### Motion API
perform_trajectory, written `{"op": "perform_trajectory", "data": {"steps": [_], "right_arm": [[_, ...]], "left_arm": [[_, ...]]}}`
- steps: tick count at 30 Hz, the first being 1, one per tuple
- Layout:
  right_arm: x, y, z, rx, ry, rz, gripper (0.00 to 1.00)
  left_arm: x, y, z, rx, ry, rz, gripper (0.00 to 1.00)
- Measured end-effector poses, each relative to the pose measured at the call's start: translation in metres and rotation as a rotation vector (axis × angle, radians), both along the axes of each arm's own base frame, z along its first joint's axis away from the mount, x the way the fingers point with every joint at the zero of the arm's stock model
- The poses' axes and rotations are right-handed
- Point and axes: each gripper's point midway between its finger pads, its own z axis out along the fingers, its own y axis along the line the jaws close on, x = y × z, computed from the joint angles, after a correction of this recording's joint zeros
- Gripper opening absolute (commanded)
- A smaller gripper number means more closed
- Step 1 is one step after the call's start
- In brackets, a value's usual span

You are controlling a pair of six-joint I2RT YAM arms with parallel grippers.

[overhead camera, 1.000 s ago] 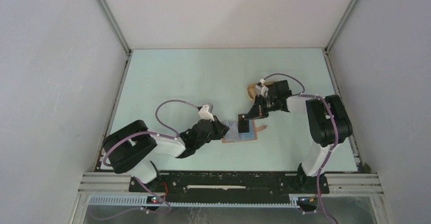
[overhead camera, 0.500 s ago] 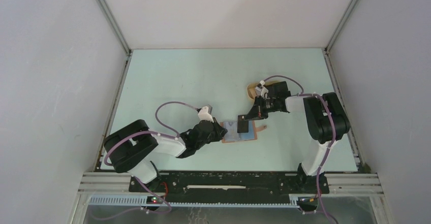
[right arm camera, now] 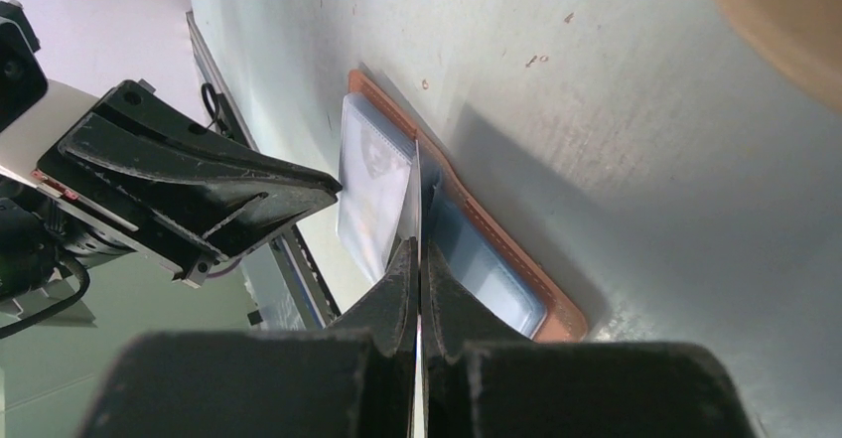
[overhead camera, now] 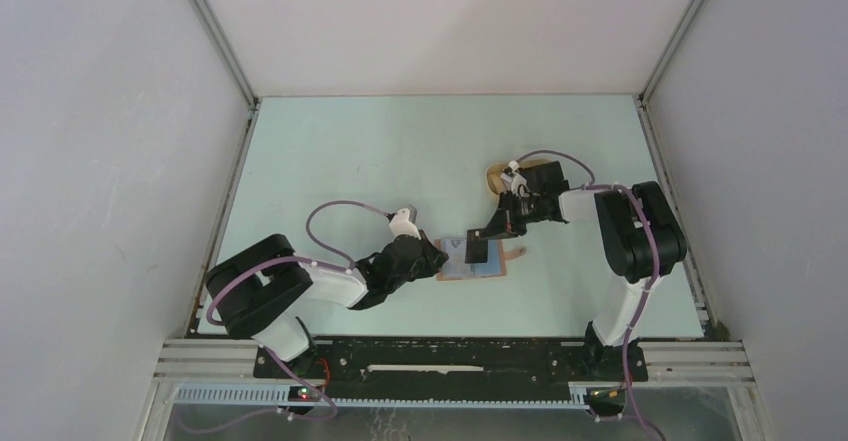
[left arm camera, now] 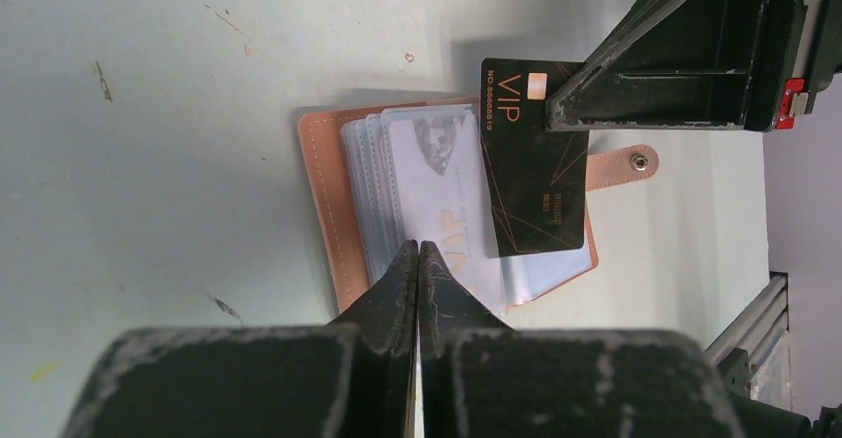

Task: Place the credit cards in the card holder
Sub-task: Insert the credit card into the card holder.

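The card holder [overhead camera: 495, 267] lies open on the table, brown leather outside [left arm camera: 323, 190] with clear sleeves inside. My left gripper [overhead camera: 441, 256] is shut on one clear sleeve at the holder's near edge [left arm camera: 418, 247] and holds it lifted, as the right wrist view shows [right arm camera: 372, 175]. My right gripper [overhead camera: 490, 233] is shut on a black VIP credit card [left arm camera: 531, 160] and holds it on edge [right arm camera: 418, 190] over the holder's right half, beside the lifted sleeve. No other dark card shows.
A tan oval tray [overhead camera: 497, 175] sits just behind the right gripper, partly hidden by the arm; its rim shows in the right wrist view [right arm camera: 784, 21]. The holder's snap tab [left arm camera: 635, 162] sticks out to the right.
The right gripper has shifted the black card slightly lower over the holder. The left gripper has stayed shut on the sleeve, barely moving.
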Motion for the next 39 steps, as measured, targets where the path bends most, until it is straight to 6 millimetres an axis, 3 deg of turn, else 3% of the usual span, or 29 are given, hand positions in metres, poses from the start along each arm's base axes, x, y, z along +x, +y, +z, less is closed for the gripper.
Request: {"op": "perform_trajectory", "data": {"steps": [17,39], "right_arm": [[-0.025,-0.002,-0.007,0.027,0.065,0.03,0.0],[-0.024,0.011,-0.008,0.03,0.088,0.012,0.0]], "left_arm": [[0.0,0.0,0.0,-0.004,0.004,0.003,0.0],[0.0,0.0,0.0,-0.004,0.004,0.003,0.0]]}}
